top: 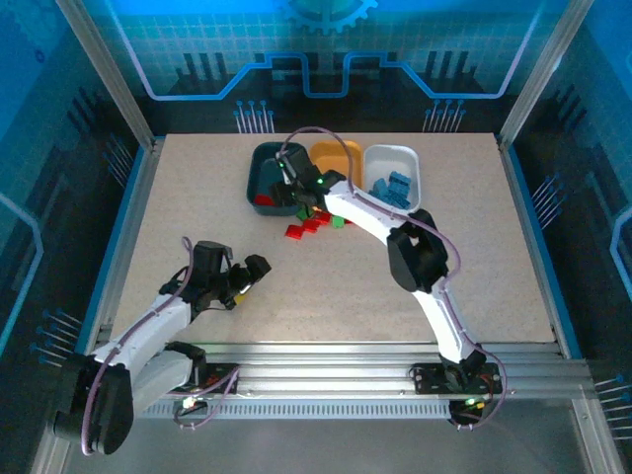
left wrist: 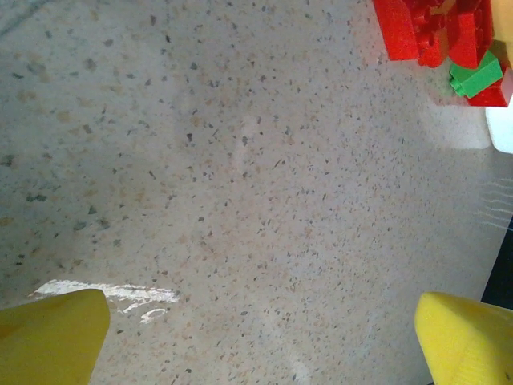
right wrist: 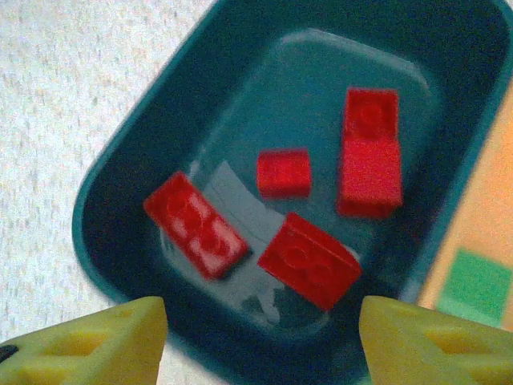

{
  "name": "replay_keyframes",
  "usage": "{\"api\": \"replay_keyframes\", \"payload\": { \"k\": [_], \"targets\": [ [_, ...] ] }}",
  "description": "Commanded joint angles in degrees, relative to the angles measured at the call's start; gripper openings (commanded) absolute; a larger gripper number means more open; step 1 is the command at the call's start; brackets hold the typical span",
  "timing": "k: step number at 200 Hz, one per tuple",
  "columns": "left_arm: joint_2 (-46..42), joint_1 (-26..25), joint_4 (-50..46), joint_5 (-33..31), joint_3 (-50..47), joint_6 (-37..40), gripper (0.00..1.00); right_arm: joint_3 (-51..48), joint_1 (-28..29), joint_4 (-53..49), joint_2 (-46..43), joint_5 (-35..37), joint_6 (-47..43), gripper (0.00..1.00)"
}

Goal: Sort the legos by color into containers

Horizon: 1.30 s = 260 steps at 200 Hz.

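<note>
My right gripper (right wrist: 260, 345) hangs open over the dark teal tray (right wrist: 120, 200), nothing between its yellow fingertips (right wrist: 104, 341). Several red bricks (right wrist: 309, 258) lie loose in that tray. A green brick (right wrist: 474, 285) shows in the orange tray (right wrist: 481, 216) beside it. From above, the right gripper (top: 294, 200) is at the teal tray's (top: 259, 170) near edge. The orange tray (top: 334, 158) and the white tray (top: 407, 156) holding blue bricks (top: 393, 188) stand to its right. Loose red bricks (top: 304, 228) and a green one (top: 338, 222) lie on the table. My left gripper (top: 247, 281) is open over bare table.
In the left wrist view the open left gripper (left wrist: 260, 357) faces speckled tabletop, with red bricks (left wrist: 429, 32) and a green brick (left wrist: 477, 76) at the top right. The right arm (top: 420, 257) stretches across the table's middle. Metal rails run along the near edge (top: 326, 360).
</note>
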Motion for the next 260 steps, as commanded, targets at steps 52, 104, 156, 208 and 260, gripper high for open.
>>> {"api": "replay_keyframes", "payload": {
  "k": [52,104,156,208,260],
  "targets": [
    [23.6,-11.4,-6.2,-18.7,22.4,19.9,0.96,-47.5,1.5,14.4,-33.2,3.1,11.2,0.68],
    [42.3,-12.3,-2.6,-25.4,35.5,30.2,0.92,-65.3,-2.2,9.6,-53.1,4.5,11.3,0.72],
    [51.1,-12.2,-2.4,-25.6,43.8,34.4,0.83,-73.4,-8.5,10.1,-62.2,-0.3,11.6,0.73],
    [55.2,-12.3,-2.9,-23.2,47.5,35.0,0.82,-73.0,-9.0,8.6,-64.2,-0.4,11.3,0.73],
    [57.3,-12.4,-2.7,-24.2,48.3,34.9,0.72,-72.9,-9.6,7.8,-65.4,-0.4,10.7,0.73]
  ]
}}
